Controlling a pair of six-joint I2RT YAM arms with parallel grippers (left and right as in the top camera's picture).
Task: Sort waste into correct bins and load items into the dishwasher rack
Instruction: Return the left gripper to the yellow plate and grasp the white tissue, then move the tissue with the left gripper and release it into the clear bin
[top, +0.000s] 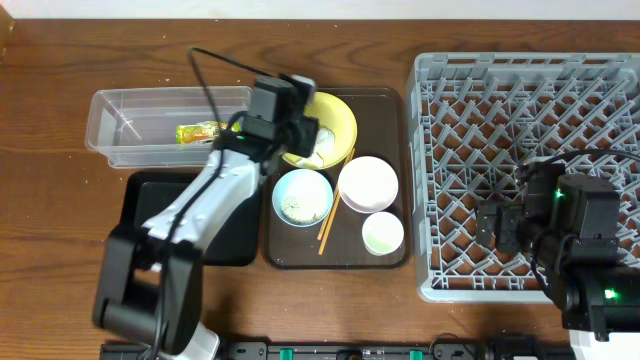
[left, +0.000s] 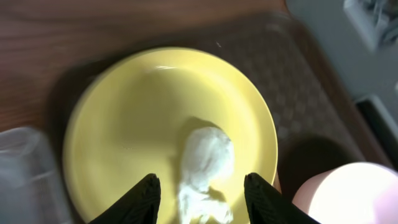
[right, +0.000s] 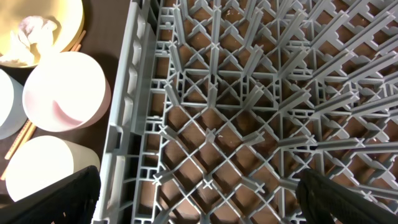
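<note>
left gripper (left: 200, 186): jaws apart astride white scrap (left: 206, 158) | scrap on yellow plate (left: 124, 118) | plate on brown tray (left: 292, 68)

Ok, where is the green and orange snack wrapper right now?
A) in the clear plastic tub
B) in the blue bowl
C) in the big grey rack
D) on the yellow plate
A: the overhead view shows the snack wrapper lying inside the clear plastic tub.

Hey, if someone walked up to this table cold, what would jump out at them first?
The big grey dishwasher rack fills the right side. The left hand hangs open over a crumpled white scrap on the yellow plate, mid-table. A green-and-orange snack wrapper lies in the clear tub at upper left.
</note>
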